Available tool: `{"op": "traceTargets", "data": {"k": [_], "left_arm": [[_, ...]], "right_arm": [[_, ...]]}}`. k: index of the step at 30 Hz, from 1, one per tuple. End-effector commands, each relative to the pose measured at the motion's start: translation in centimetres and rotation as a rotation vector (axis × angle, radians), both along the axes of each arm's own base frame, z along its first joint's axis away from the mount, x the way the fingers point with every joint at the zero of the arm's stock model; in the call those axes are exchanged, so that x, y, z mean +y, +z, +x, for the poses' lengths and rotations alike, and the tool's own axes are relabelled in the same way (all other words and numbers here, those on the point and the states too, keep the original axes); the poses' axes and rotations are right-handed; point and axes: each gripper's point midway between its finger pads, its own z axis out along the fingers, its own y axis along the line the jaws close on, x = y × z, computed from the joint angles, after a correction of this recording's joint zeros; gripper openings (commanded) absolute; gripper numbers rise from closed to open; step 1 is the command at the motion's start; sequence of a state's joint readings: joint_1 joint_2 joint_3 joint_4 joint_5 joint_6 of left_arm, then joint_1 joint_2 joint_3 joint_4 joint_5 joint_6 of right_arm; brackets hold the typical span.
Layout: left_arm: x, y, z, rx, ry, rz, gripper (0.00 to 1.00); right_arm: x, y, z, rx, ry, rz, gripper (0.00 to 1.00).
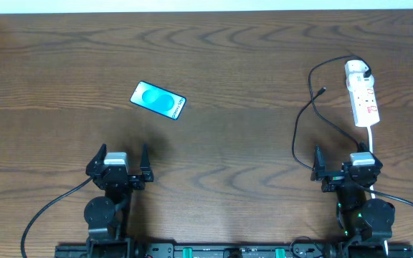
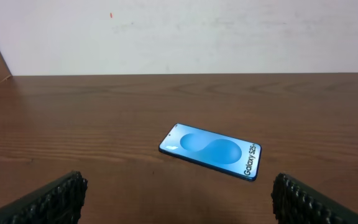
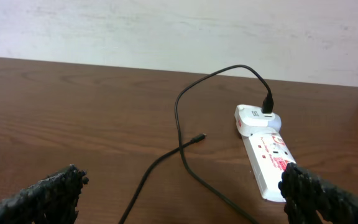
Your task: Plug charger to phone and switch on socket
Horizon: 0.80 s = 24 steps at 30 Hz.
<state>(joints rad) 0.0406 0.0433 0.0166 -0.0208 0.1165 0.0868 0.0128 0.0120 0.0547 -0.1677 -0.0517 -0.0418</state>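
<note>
The phone point(image 1: 158, 99) lies flat on the wooden table at left centre, cyan screen up; it also shows in the left wrist view point(image 2: 211, 150). The white socket strip point(image 1: 362, 99) lies at the right and shows in the right wrist view point(image 3: 268, 157). The white adapter point(image 1: 357, 70) sits in its far end. The thin black charger cable point(image 1: 301, 125) loops over the table, its plug tip point(image 1: 324, 90) lying free, also in the right wrist view point(image 3: 199, 137). My left gripper point(image 1: 120, 165) is open and empty, nearer than the phone. My right gripper point(image 1: 343, 166) is open and empty, nearer than the socket.
The socket's white cord point(image 1: 372, 140) runs from the strip toward my right arm. A pale wall point(image 2: 179, 31) bounds the table's far edge. Thicker black robot cables point(image 1: 45, 211) trail by both arm bases.
</note>
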Motion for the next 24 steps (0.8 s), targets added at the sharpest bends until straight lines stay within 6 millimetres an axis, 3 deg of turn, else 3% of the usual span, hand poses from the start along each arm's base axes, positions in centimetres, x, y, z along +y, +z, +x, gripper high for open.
{"op": "traceTargets", "data": {"k": [1, 6, 11, 24], "left_arm": [[-0.1, -1.6, -0.1, 0.054, -0.008, 0.01, 0.95], [-0.1, -0.9, 0.0, 0.024, -0.008, 0.012, 0.96], [-0.1, 1.1, 0.2, -0.056, -0.008, 0.015, 0.95], [-0.1, 9.1, -0.5, -0.384, -0.005, 0.031, 0.95]], "right_arm": [[0.0, -0.2, 0.0, 0.001, 0.001, -0.017, 0.99], [0.0, -0.2, 0.0, 0.001, 0.001, -0.017, 0.99], [0.0, -0.2, 0.0, 0.001, 0.001, -0.017, 0.99], [0.0, -0.2, 0.0, 0.001, 0.001, -0.017, 0.99]]}}
